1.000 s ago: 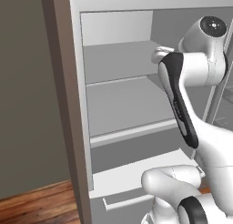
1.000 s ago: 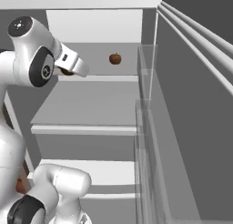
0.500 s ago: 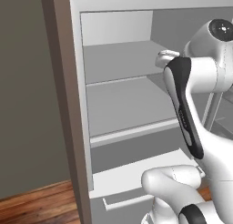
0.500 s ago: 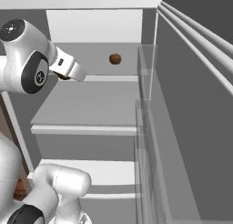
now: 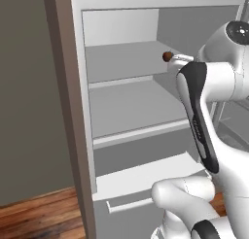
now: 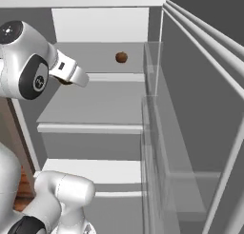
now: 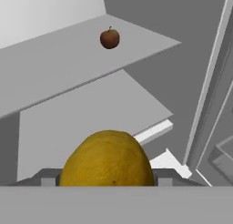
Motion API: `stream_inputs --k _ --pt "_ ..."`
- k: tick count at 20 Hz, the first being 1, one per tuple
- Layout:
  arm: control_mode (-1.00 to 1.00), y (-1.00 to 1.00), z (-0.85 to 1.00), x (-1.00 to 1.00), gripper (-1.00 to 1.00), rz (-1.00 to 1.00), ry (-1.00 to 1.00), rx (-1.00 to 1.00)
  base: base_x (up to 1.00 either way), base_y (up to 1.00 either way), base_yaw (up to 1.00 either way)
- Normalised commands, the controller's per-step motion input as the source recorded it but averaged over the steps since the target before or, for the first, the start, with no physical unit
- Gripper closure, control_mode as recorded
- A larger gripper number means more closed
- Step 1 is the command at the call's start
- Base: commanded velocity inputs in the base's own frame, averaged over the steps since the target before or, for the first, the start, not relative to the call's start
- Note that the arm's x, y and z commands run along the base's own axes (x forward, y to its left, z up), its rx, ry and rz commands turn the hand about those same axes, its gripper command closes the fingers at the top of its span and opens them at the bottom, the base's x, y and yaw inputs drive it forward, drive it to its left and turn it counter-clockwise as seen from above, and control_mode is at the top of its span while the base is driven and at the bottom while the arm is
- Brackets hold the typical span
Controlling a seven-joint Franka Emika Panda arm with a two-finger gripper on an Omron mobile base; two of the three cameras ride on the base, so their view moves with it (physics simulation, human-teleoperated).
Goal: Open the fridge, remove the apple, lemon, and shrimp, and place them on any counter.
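Standing open, the fridge (image 5: 121, 102) shows that the first step is done, with its door swung aside at the right of the right base view. By my judgement the task is early in its middle: the lemon (image 7: 107, 159) sits clamped between the fingers of the gripper (image 7: 105, 180), filling the low centre of the hand view, so it is lifted but not yet carried to any counter. The apple (image 6: 121, 57) waits untouched on the upper shelf (image 7: 68, 59), about midway between the rear wall and the front edge and well apart from the hand; in the left base view it peeks out just beside the wrist. I cannot find the shrimp, so that item is left as well, along with all three placements.

Going left to right across the room: a dull grey wall (image 5: 24, 97) and a strip of wooden floor (image 5: 44, 218), then the brown cabinet edge (image 5: 73, 111), then the fridge's white shelves and pale lower drawer (image 5: 141, 184), bare and flat, then the door's clear bins (image 6: 162, 147).
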Motion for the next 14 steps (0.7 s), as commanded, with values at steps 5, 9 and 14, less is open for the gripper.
stream_inputs --k 5,9,14 --pt "1.00 0.00 0.00 0.00 1.00 0.00 0.00 0.00 -0.42 0.20 -0.05" --pt "1.00 0.00 0.00 0.00 1.00 0.00 0.00 0.00 -0.33 0.81 -0.40" --pt "1.00 0.00 0.00 0.00 1.00 0.00 0.00 0.00 -0.83 0.47 -0.58"
